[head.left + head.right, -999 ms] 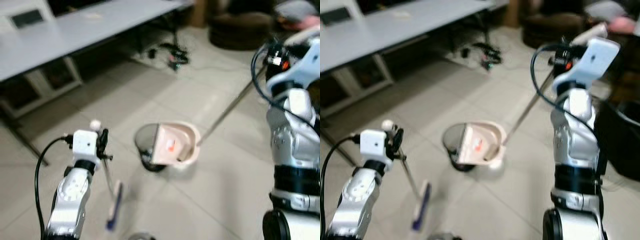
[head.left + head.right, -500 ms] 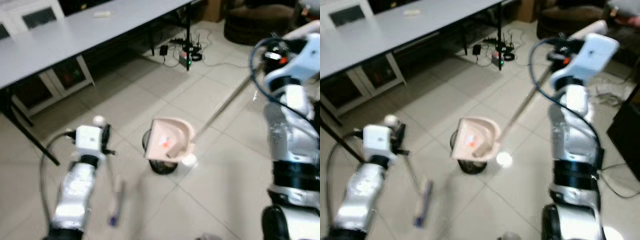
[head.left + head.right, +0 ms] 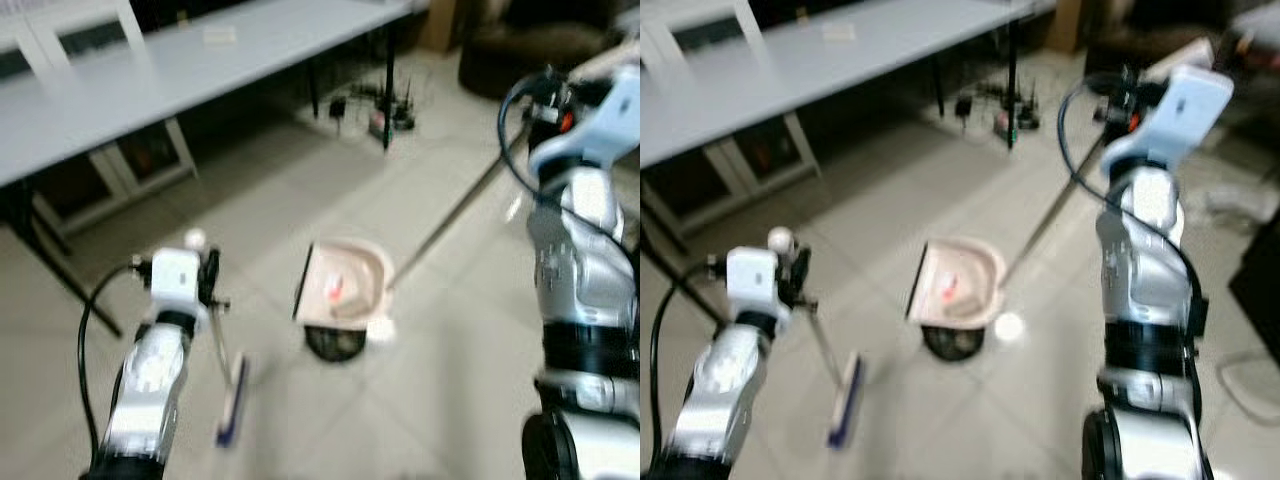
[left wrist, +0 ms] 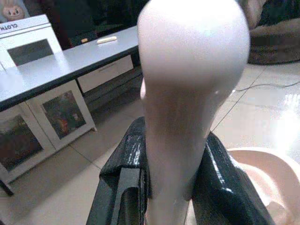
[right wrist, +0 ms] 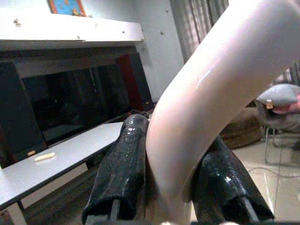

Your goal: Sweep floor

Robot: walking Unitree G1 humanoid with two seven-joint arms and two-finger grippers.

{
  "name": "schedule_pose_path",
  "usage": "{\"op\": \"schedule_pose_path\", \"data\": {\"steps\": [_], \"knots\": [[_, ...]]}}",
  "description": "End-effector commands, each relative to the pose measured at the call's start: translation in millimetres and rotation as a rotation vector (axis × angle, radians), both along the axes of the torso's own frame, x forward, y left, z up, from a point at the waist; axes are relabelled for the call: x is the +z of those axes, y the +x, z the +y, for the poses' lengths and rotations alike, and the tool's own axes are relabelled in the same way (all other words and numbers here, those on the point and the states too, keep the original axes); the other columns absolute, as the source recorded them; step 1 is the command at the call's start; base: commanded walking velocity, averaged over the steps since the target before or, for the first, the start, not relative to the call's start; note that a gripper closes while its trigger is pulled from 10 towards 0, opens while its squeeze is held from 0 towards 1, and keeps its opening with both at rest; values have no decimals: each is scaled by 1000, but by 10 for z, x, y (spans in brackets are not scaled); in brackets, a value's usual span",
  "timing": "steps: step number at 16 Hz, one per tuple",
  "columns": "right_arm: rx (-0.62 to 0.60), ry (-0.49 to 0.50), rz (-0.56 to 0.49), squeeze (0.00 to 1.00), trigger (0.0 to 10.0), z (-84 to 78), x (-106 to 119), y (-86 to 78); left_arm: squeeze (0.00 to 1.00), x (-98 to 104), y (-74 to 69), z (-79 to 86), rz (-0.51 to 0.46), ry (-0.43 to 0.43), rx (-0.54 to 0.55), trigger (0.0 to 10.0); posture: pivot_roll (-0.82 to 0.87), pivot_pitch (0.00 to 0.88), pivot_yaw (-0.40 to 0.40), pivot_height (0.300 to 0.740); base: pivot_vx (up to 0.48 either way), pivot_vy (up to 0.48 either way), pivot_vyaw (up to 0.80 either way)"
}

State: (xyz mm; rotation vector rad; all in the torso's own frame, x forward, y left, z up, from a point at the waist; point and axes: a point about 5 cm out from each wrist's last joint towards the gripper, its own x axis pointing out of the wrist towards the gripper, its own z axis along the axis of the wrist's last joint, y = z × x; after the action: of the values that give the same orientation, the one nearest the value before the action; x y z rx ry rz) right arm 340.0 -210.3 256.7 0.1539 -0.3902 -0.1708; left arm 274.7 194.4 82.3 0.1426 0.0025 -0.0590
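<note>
The left hand (image 4: 166,187) is clamped on the pale rounded top of the broom handle (image 4: 187,93), one black finger (image 4: 124,183) pressed against each side of it. Seen from the head, the thin broom shaft slants down from that hand to the broom head (image 3: 232,405), a white and blue strip hanging just above the tiled floor (image 3: 440,400) just ahead of the left arm.

The right hand (image 5: 171,187) is raised at the right of the scene and pinches the thick pale curved grip of the dustpan handle (image 5: 220,93) between its two black fingers (image 5: 119,173). A long grey pole (image 3: 450,225) runs down from it to the dustpan (image 3: 345,285).

The dustpan, pinkish beige, is held above the middle of the floor, to the right of the broom head and apart from it. Small pieces of litter, one reddish, lie inside it. A dark round shape shows under its near edge; it is a small black wastebasket.

Farther off, a long grey tabletop (image 3: 150,75) spans the back, with a small pale object (image 3: 219,35) on it. Cables and plugs (image 3: 385,105) lie on the floor beneath its right end. White cabinets (image 3: 125,165) stand under its left part.
</note>
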Motion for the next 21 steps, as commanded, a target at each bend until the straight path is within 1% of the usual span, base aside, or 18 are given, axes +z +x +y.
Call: {"op": "schedule_pose_path", "data": {"steps": [1,6,8,21], "knots": [[-27,-6,-66,0,10000,-45,153,-31,0,84,35,-12,-43,5,-12,10000,-27,5,87,740,341,0,0],[-32,-8,-69,0,10000,-69,164,-28,0,68,28,-32,-41,6,-11,10000,-28,6,84,740,337,0,0],[-34,-22,-72,0,10000,-78,175,-26,0,71,31,-43,-42,5,-14,10000,-30,10,84,740,337,0,0],[-34,-22,-72,0,10000,-78,175,-26,0,71,31,-43,-42,5,-14,10000,-30,10,84,740,337,0,0]]}}
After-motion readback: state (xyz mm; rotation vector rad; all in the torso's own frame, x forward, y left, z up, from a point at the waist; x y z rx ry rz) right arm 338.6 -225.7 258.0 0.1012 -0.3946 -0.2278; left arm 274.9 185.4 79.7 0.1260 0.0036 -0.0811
